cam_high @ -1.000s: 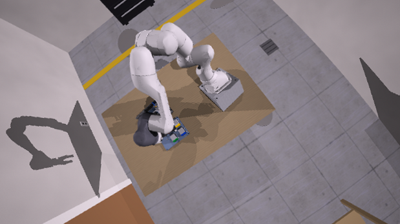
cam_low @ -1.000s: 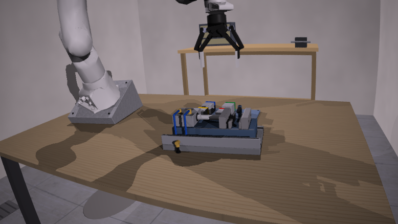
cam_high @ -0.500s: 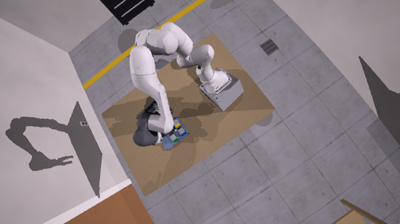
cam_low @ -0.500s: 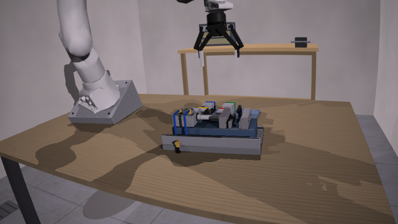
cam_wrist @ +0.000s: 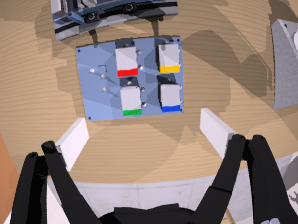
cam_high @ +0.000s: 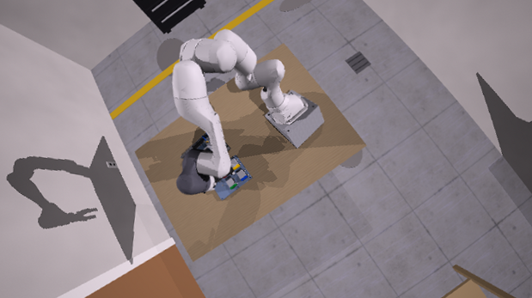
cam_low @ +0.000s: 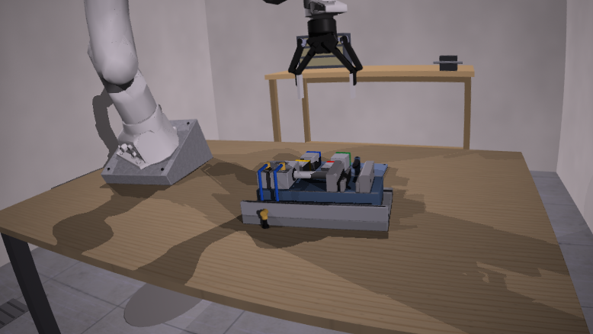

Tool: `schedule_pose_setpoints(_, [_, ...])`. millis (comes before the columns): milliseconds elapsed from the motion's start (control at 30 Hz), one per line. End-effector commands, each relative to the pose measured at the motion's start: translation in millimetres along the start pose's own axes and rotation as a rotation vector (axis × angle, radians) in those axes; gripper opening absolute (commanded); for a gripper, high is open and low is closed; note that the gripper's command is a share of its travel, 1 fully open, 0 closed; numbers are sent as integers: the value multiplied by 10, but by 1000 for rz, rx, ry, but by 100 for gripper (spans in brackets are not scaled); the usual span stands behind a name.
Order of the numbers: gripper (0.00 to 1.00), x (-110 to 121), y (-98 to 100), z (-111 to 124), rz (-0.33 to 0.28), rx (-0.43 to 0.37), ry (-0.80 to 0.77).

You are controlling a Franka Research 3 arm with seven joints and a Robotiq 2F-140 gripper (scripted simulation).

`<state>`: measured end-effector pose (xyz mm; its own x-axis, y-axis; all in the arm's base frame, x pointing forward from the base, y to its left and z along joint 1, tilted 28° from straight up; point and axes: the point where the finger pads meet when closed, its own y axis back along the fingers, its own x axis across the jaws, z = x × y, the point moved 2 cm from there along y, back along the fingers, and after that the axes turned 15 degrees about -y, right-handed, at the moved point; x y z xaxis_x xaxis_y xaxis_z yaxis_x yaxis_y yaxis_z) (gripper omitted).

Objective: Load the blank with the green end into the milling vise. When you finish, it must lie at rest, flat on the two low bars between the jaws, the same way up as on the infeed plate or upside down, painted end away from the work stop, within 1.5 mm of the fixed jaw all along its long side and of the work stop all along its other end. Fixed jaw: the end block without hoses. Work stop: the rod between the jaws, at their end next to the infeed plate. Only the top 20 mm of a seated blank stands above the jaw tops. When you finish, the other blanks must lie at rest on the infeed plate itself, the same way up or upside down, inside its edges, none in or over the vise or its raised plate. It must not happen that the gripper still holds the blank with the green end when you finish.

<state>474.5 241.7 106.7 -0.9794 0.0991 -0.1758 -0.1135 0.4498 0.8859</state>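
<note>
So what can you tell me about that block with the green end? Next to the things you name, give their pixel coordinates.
The block with the green end (cam_low: 340, 158) (cam_wrist: 131, 98) is light grey and boxy, with one end painted bright green. It looks like plain metal, though I can't be sure. It sits on the blue plate (cam_wrist: 97, 107), between small pegs, beside the blue-ended block (cam_wrist: 170, 96). The open gripper (cam_low: 326, 86) isn't touching it.

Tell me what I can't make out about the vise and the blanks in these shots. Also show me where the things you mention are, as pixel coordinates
- Two low bars between the jaws: in the exterior view the near jaw faces (cam_low: 334, 176) hide them.
- Vise, wrist view: cut off by the top edge.
- Red-ended blank (cam_wrist: 126, 59), exterior view: mostly hidden behind the vise.
- Gripper fingertips, top view: hidden under the arm's dark wrist end (cam_high: 193, 175).
</note>
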Motion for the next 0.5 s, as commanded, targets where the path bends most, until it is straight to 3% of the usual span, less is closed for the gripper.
schedule_pose_setpoints(0, [100,-1,15,-7,0,2,-5])
schedule_pose_setpoints(267, [100,-1,15,-7,0,2,-5])
schedule_pose_setpoints(433, [100,166,32,453,0,2,-5])
schedule_pose_setpoints(467, [100,166,32,453,0,2,-5])
